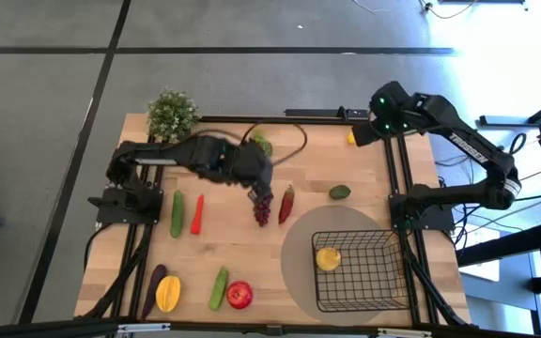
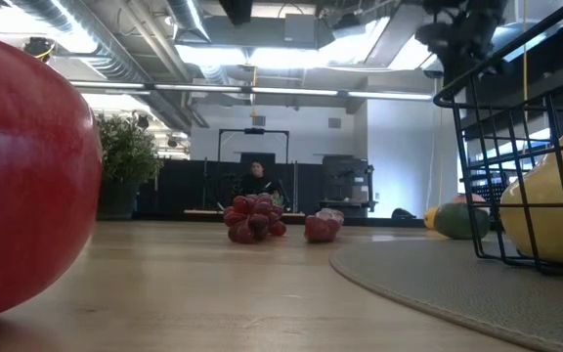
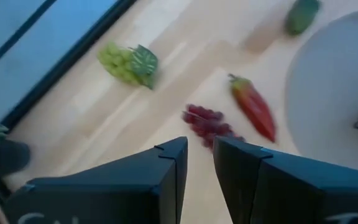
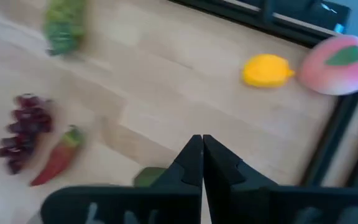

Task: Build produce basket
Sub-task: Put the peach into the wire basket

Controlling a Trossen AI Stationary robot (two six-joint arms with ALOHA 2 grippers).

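A big red apple (image 2: 22, 176) fills the left foreground. Farther back on the table (image 2: 262, 284) lie dark red grapes (image 2: 254, 217) and, just beside them, a red chili (image 2: 322, 226). At right stands the wire basket (image 2: 516, 127) on a round mat (image 2: 438, 274), a yellow fruit (image 2: 555, 210) inside. A potted plant (image 2: 125, 161) stands behind; a person (image 2: 255, 179) sits far off.

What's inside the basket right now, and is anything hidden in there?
Inside the basket sits one yellow pear-shaped fruit, at its left end. The rest of its mesh floor shows bare from above, over a round grey mat. The open grid hides nothing.
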